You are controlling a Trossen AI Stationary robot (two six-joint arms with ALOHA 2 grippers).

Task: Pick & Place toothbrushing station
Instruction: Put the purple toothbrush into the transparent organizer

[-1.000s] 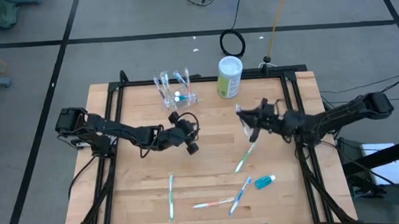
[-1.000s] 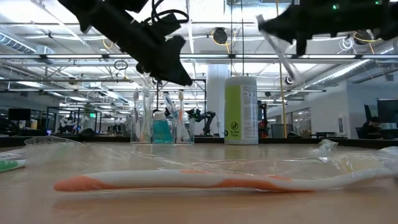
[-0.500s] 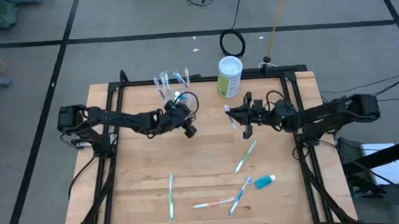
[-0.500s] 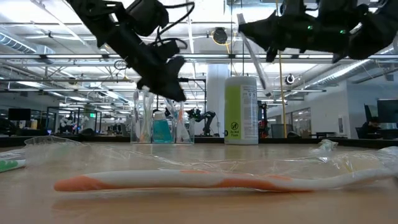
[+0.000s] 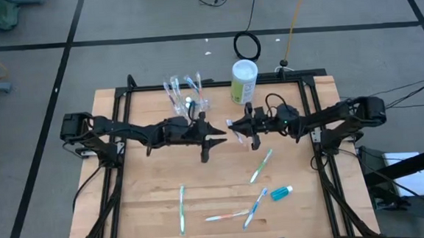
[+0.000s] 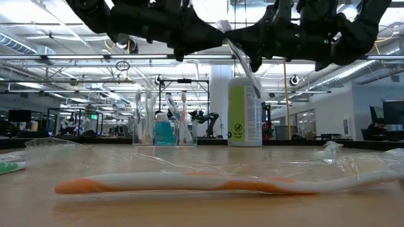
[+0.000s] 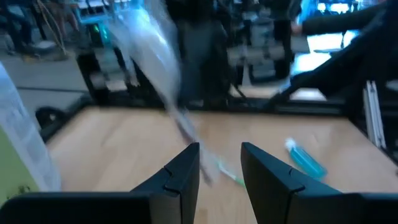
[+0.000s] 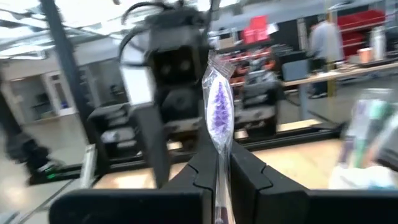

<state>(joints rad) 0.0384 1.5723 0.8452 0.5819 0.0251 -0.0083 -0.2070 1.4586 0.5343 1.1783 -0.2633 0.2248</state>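
Note:
The clear holder (image 5: 185, 95) stands upright at the table's far side with several pastel toothbrushes and a blue tube in it; it also shows in the low view (image 6: 161, 126). My right gripper (image 5: 235, 127) is above the table's middle, shut on a clear-wrapped toothbrush (image 8: 219, 99) with purple bristles. My left gripper (image 5: 214, 137) is open and empty. It faces the right gripper from the table's left side, close to the wrapped brush (image 7: 155, 56) without touching it. My right gripper pinches the wrapped toothbrush's handle below the head (image 8: 217, 152) between its two fingers (image 8: 199, 169). The fingers come level from the table's right side. The bristle end sticks out past the fingertips. The brush slants (image 6: 240, 57) and is lifted clear of the table.
A white-and-green canister (image 5: 244, 81) stands to the right of the holder. Several loose toothbrushes (image 5: 182, 208) (image 5: 260, 165) (image 5: 253, 207) and a blue tube (image 5: 281, 194) lie on the near half of the table. A wrapped orange-and-white toothbrush (image 6: 189, 184) lies close to the low camera.
My right gripper has carried the wrapped toothbrush toward the table's left, up to my left gripper. My left gripper has swung toward the holder, then risen and turned to point toward the table's right, meeting the right gripper over the table's middle.

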